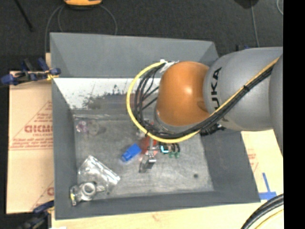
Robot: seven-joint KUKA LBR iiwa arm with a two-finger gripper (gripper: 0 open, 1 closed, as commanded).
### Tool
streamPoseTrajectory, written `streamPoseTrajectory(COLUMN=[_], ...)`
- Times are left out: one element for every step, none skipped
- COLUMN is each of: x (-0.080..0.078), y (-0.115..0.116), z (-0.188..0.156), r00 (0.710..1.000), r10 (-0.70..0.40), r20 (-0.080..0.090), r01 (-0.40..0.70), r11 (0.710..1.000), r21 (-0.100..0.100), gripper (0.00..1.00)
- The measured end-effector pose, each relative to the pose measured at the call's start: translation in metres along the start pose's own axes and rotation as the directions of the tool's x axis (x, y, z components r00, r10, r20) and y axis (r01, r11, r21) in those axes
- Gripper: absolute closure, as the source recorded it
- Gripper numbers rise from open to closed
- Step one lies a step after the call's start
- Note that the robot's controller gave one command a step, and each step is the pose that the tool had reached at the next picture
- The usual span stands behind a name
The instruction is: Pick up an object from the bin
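The grey arm [248,94] reaches in from the right and bends down over the middle of the metal bin [63,142]. Its wrist points downward under a rounded orange cover [183,94]. A yellow cable [129,109] and a bundle of black cables [143,92] loop out from the left side of the cover. The gripper [148,160] pokes out below the cover, low over the bin floor. It is too small and too shadowed to tell whether it is spread or pressed together, and nothing can be made out in its grasp.

Black capitals on the arm's grey shell, just right of the cover, read "KUKA" [215,87], running up the link.

A small blue block [129,153] lies on the mid-floor just left of the gripper, the nearest loose thing to it. It is unclear whether the two touch. Something small and green [174,150] sits just to the gripper's right. A crumpled clear plastic bag [98,171] lies toward the front left corner, with a metal ring-shaped fitting [87,190] beside it.
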State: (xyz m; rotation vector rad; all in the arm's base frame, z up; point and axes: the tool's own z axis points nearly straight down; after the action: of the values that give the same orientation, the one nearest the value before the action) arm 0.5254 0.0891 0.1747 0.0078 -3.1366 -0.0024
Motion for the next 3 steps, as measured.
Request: streamPoseTrajectory(x=[-0.002,-0.046,-0.045], y=[-0.008,0.082,0.078], z=[0.082,0.074,0.075], r00=[0.997,0.993,0.993], r10=[0.073,0.115,0.121], r20=[0.013,0.012,0.007], r01=[-0.073,-0.114,-0.121], r11=[0.997,0.993,0.993], r21=[-0.002,-0.006,-0.002], gripper=[0.00,0.00,1.00])
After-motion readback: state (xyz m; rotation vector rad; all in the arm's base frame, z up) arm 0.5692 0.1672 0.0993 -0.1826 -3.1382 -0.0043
